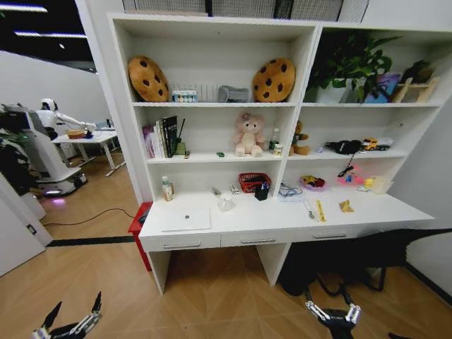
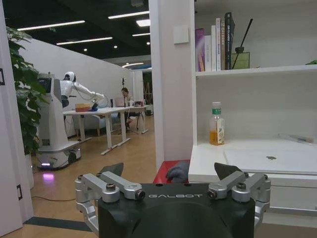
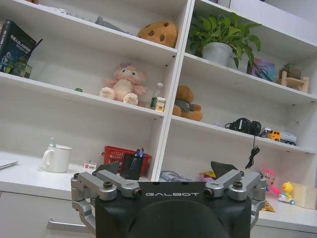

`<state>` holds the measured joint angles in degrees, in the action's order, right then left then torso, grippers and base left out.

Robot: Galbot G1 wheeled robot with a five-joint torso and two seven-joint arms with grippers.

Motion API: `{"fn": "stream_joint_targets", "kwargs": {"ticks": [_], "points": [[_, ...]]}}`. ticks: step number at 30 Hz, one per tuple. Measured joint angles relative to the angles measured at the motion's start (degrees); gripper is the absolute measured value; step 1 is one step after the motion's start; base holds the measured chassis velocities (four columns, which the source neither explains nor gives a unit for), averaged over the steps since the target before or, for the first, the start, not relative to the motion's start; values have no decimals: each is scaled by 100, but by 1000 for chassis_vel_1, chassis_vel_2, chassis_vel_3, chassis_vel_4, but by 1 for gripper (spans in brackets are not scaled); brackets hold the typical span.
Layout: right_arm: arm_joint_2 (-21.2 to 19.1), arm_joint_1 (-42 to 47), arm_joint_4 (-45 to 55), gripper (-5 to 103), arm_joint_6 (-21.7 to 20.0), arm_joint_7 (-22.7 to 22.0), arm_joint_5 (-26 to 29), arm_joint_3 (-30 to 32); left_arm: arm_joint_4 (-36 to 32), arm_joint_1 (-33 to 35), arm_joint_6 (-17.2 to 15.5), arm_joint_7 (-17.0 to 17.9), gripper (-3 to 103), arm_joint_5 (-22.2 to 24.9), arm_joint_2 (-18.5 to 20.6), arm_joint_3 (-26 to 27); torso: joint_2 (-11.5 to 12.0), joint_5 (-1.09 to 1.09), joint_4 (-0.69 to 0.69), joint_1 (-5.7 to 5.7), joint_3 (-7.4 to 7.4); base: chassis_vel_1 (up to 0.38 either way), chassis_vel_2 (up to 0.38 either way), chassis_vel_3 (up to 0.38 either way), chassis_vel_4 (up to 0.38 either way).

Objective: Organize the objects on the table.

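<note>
Pens (image 3: pixel 138 153) in black pen cup (image 3: pixel 131 166)

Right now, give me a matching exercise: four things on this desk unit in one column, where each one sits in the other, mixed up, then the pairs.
Things:
1. laptop
2. mug
3. pen cup
4. green car

Places:
A. shelf beside the pink bear
B. flat at the desk's left end
C. in front of the red basket
D. desk, just right of the laptop

Pairs: 1-B, 2-D, 3-C, 4-A
</note>
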<state>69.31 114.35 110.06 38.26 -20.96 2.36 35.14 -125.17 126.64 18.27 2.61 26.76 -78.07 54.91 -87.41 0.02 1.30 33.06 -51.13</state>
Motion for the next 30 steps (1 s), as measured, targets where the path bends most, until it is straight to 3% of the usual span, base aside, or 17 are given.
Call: {"fn": "stream_joint_targets", "kwargs": {"ticks": [8,30], "points": [[127,-140,-82,100,150,-53,-22,-67,0,0,0,0,100,0,0,0,0,-1,-1,0,0,0,0,0,0],[82,108,205,100,30,-20,94,144,0,0,0,0,100,0,0,0,0,-2,0,0,0,0,0,0,0]]}}
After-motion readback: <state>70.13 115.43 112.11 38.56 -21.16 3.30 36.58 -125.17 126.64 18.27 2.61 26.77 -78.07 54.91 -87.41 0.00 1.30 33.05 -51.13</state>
